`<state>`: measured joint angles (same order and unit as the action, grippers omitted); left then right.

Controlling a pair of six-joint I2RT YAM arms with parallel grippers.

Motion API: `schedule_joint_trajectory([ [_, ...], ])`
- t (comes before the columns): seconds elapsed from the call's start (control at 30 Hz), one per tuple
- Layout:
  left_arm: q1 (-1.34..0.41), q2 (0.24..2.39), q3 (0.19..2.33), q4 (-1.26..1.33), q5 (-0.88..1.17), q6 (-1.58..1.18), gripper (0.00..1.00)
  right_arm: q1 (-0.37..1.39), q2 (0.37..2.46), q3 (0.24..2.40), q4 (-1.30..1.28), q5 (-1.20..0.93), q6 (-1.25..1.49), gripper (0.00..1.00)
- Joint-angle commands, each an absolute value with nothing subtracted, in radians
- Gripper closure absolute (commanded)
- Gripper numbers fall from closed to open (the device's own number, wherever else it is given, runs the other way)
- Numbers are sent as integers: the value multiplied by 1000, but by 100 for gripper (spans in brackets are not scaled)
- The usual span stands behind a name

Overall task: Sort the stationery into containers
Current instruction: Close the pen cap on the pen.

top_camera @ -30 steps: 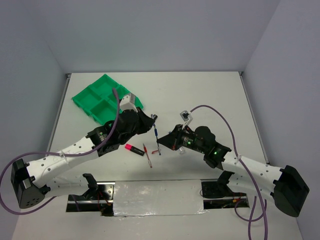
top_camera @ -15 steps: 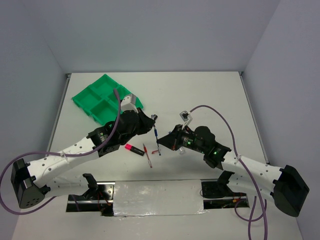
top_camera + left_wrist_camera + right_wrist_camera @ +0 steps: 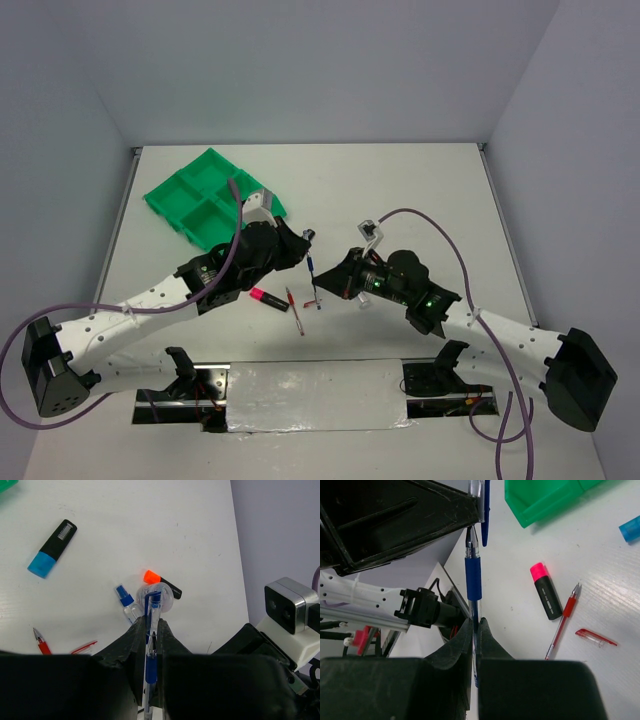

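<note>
My left gripper (image 3: 305, 243) is shut on a clear pen cap with a blue clip (image 3: 152, 607), held above the table. My right gripper (image 3: 323, 285) is shut on the blue pen (image 3: 472, 570). The pen points up at the cap, and its tip lies right beside the cap's (image 3: 483, 500) mouth. The green four-compartment tray (image 3: 195, 195) lies at the far left. Below, the left wrist view shows a blue highlighter (image 3: 51, 548), an orange highlighter (image 3: 162, 583), a blue-capped tube (image 3: 126, 602) and a tape roll (image 3: 165, 599). A pink highlighter (image 3: 546, 591) and a red pen (image 3: 562, 622) lie near.
A loose red pen cap (image 3: 596, 637) lies on the table beside the red pen. The two arms meet at the table's middle, close together. The right wrist camera (image 3: 290, 605) shows at the right of the left wrist view. Purple cables loop off both arms.
</note>
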<state>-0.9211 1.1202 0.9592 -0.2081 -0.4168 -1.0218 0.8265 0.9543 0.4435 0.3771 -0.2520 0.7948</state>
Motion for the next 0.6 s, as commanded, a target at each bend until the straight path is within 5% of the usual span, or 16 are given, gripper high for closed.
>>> schedule_joint_trajectory([
  [0.0, -925, 1109, 960, -172, -419, -1006, 100, 822, 968, 494, 420, -270, 793, 100],
  [0.57, -925, 1098, 931, -149, -394, -1006, 100, 815, 994, 535, 443, -210, 810, 100],
])
